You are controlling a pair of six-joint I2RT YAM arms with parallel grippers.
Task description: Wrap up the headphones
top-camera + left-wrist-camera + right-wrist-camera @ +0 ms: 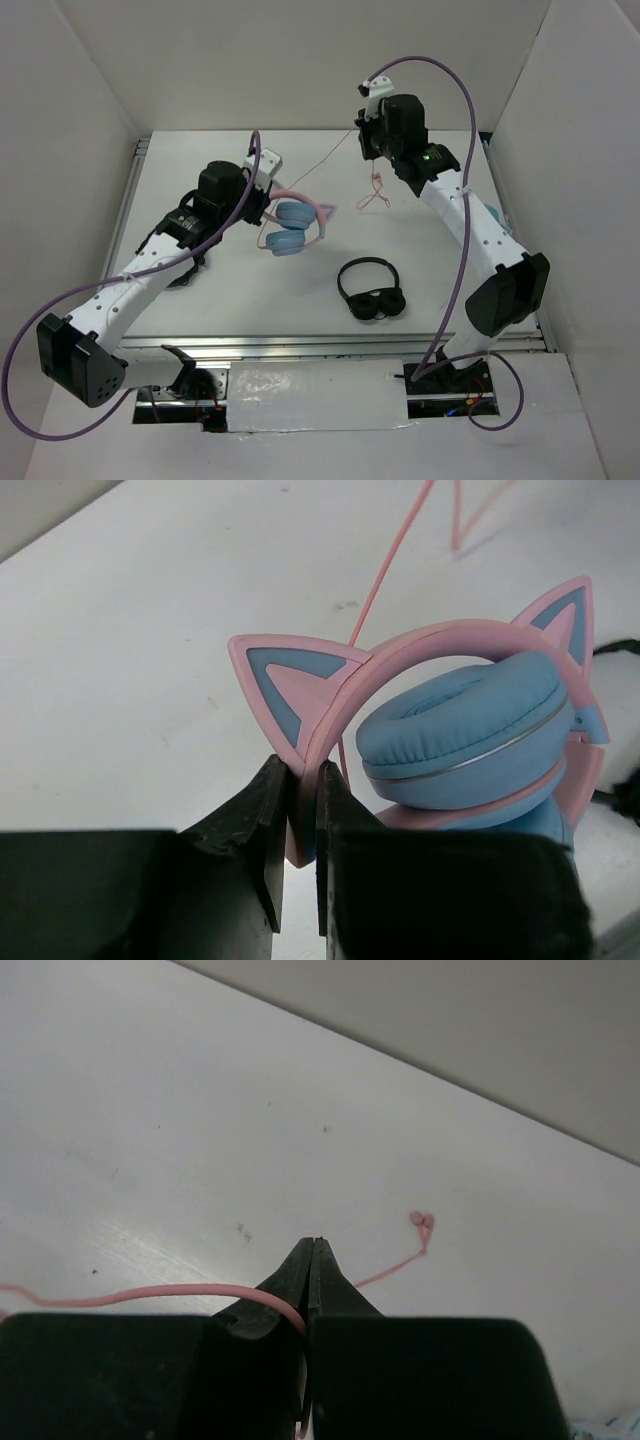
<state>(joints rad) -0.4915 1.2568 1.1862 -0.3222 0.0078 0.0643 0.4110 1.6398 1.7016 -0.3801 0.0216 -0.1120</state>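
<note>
In the overhead view, the headphones (pixel 290 228) hang left of the middle of the frame, held up above the white table (pixel 200 150); how far above, we cannot tell. Their light-blue ear cups (pixel 288 240) are folded close together under the headband.

The left gripper (pixel 268 200) reaches them from the left. In the left wrist view its two fingers (pixel 270 820) at the lower middle are pinching the pink headband (pixel 400 650), with the jaws nearly closed on the band just below a pink-and-blue cat ear (pixel 285 680). The ear cups fill the right of that frame.

From the headphones the thin pink cable (pixel 320 165) runs in a straight line toward the upper right of the overhead view to the right gripper (pixel 368 150), which is held up near the top centre. In the right wrist view the right gripper (pixel 313 1250) has its jaws pressed together on the cable, which enters from the left edge of the frame. The cable's free end (pixel 422 1222) trails off to the right of the jaws.

In the overhead view, black headphones (pixel 371 288) lie on the table at the lower middle, well apart from both grippers.
</note>
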